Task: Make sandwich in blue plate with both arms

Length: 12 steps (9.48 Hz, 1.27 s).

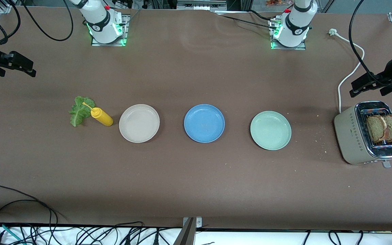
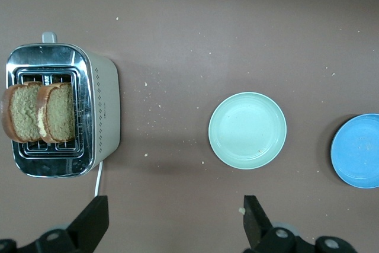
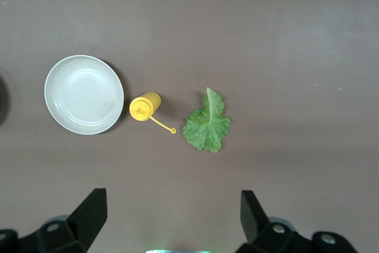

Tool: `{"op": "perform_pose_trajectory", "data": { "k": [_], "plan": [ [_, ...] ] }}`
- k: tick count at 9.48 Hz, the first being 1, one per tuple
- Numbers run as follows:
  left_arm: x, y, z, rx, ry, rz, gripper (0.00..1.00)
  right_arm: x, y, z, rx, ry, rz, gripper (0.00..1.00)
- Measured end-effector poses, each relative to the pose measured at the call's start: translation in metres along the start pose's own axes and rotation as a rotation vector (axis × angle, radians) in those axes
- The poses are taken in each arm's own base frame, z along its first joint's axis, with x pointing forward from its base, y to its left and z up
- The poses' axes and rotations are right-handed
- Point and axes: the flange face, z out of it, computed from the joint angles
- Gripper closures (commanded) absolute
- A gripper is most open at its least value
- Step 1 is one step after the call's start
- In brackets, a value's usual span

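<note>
Bread slices point(image 1: 384, 128) standing in the toaster point(image 1: 356, 136), light and crumbly, want a gentle top-edge pinch; limp lettuce point(image 1: 79, 110) lies on the tabletop; both claws point(image 2: 174, 220) point(image 3: 172, 214) hover wide, empty.

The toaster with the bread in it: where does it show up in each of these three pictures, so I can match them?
Front view: the toaster stands at the left arm's end of the table, two bread slices poking out of its slots.
Left wrist view: the toaster again, seen from above.
Right wrist view: not in it.
Shared landmark: the pale green plate, the plate closest to the toaster, shows in both views that hold it.
</note>
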Motion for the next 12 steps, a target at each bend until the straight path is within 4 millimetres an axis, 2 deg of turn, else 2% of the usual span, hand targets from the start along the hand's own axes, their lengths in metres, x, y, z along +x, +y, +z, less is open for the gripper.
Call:
{"op": "perform_pose_trajectory", "data": {
  "k": [7, 12],
  "plan": [
    [0.003, 0.004, 0.009, 0.001, -0.016, 0.006, 0.00, 0.000, 0.000, 0.000, 0.000, -0.001, 0.001, 0.00],
    [0.007, 0.005, 0.017, 0.002, -0.030, 0.007, 0.00, 0.014, -0.001, 0.014, 0.000, 0.005, 0.000, 0.00]
  ]
}}
